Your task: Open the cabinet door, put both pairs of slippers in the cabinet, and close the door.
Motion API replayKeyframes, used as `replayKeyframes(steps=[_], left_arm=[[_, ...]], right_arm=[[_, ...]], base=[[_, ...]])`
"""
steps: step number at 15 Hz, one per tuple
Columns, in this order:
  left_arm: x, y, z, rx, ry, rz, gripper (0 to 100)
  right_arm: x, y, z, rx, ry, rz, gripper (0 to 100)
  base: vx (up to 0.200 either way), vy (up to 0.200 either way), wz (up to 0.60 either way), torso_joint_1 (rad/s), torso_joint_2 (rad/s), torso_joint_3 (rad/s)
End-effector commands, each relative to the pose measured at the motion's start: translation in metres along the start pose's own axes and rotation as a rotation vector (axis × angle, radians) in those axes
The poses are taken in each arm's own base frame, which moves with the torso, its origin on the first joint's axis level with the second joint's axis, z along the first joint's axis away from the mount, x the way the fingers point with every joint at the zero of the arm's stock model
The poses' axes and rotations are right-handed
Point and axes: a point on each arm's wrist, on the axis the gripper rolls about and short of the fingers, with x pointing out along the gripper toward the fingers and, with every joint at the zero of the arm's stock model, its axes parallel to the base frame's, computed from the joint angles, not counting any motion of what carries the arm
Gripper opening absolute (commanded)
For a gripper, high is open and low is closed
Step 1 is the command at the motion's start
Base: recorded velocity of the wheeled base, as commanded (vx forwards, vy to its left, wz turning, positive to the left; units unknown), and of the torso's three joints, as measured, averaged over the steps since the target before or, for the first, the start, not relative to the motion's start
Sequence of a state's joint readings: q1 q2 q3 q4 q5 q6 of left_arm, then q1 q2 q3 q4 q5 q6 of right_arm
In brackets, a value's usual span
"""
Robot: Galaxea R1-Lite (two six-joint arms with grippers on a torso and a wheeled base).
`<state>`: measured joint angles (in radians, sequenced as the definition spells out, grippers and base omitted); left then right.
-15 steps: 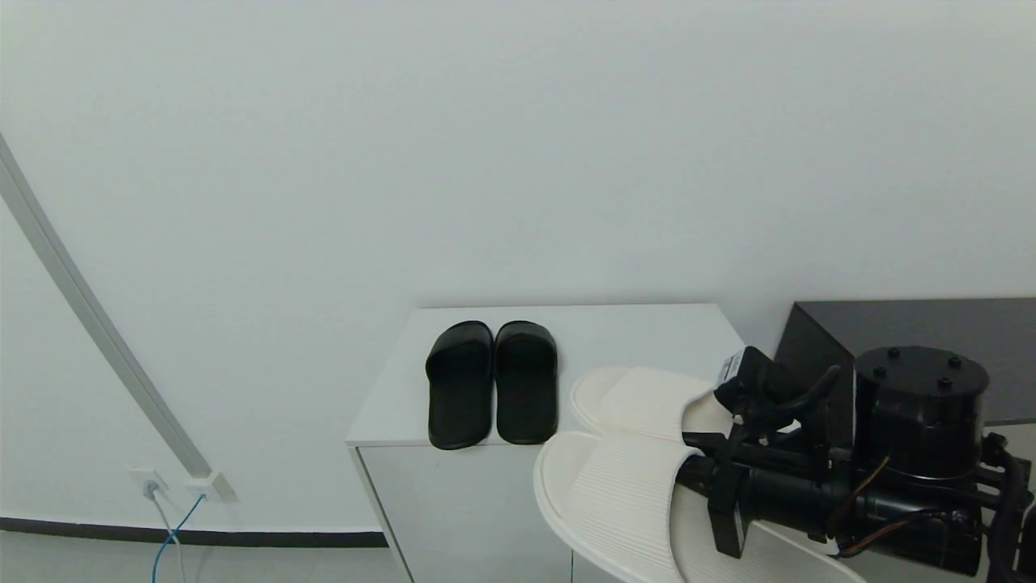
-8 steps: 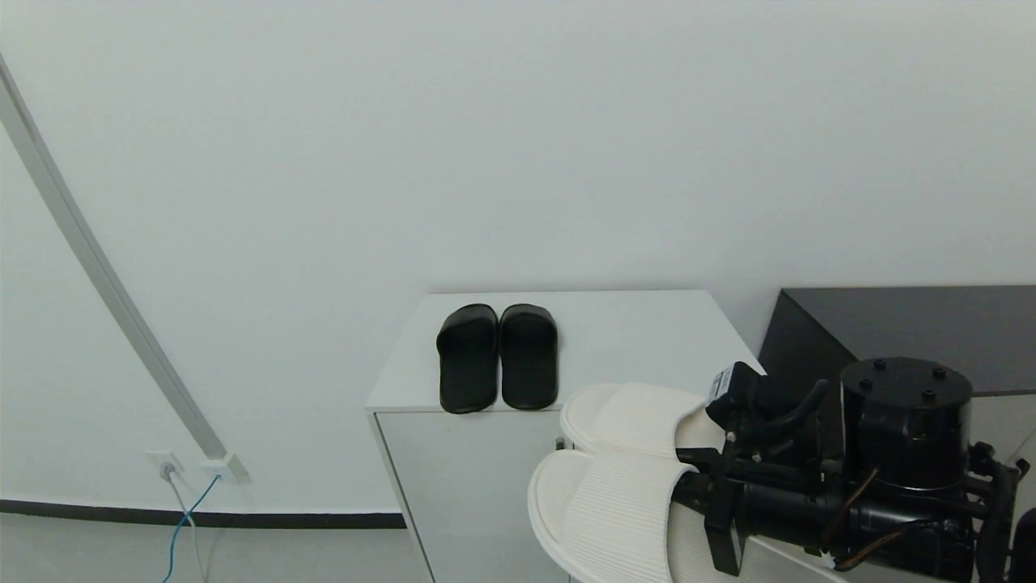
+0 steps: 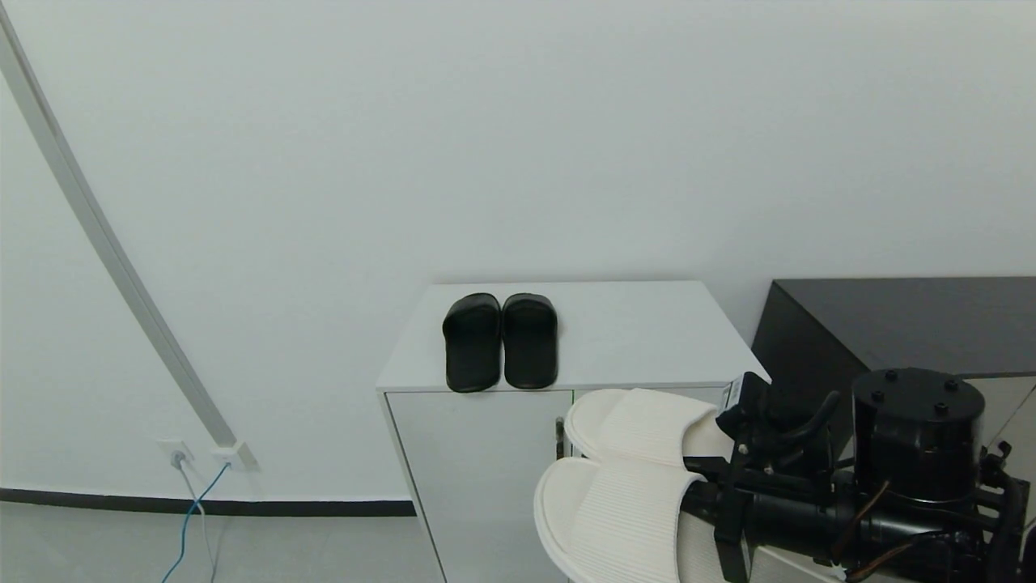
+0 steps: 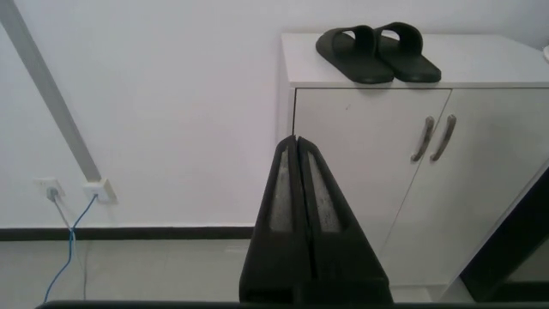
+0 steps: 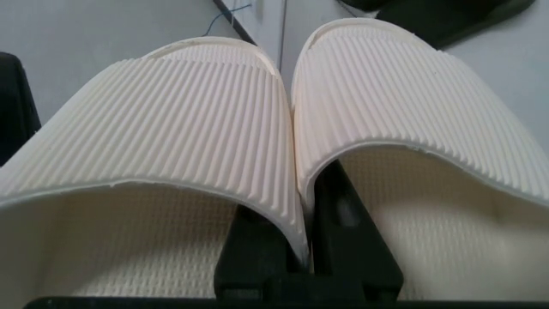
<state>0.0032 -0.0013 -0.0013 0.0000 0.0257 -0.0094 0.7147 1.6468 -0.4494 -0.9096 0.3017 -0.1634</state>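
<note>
A pair of black slippers (image 3: pixel 502 340) (image 4: pixel 377 51) lies side by side on top of the white cabinet (image 3: pixel 639 332) (image 4: pixel 360 163). Both cabinet doors are closed, with two vertical handles (image 4: pixel 433 139) at their meeting edges. My right gripper (image 3: pixel 698 470) (image 5: pixel 304 232) is shut on the pair of white ribbed slippers (image 3: pixel 631 470) (image 5: pixel 171 129), pinching their inner edges together in the air in front of the cabinet's right door. My left gripper (image 4: pixel 297 146) is shut and holds nothing, some way out from the cabinet front and pointing at the left door.
A dark cabinet (image 3: pixel 906 316) stands against the white cabinet's right side. A grey conduit (image 3: pixel 105 235) runs slantwise down the wall to sockets with a blue cable (image 3: pixel 190 502) near the floor. Bare floor lies left of the cabinet.
The whole head view has shifted: the cabinet looks farther off and more of its front shows. The white slippers, still gripped, now show before the doors instead of over the top.
</note>
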Motion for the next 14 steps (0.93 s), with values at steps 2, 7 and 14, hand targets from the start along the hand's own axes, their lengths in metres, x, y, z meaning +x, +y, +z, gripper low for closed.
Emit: replayKeyframes(steps=[2, 7, 14], left_arm=[[0.0001, 0.0000, 0.0001, 0.000, 0.001, 0.000, 0], [0.0001, 0.0000, 0.0001, -0.001, 0.001, 0.000, 0], [0.0001, 0.0000, 0.0001, -0.001, 0.001, 0.000, 100]], right_arm=[[0.0015, 0.0011, -0.0068, 0.007, 0.026, 0.006, 0], [-0.0011, 0.0025, -0.0106, 0.006, 0.028, 0.005, 0], [-0.0012, 0.0031, -0.0141, 0.006, 0.037, 0.007, 0]], base=[[0.000, 0.000, 0.00, 0.000, 0.00, 0.000], [0.000, 0.000, 0.00, 0.000, 0.00, 0.000], [0.000, 0.000, 0.00, -0.053, 0.12, 0.067]])
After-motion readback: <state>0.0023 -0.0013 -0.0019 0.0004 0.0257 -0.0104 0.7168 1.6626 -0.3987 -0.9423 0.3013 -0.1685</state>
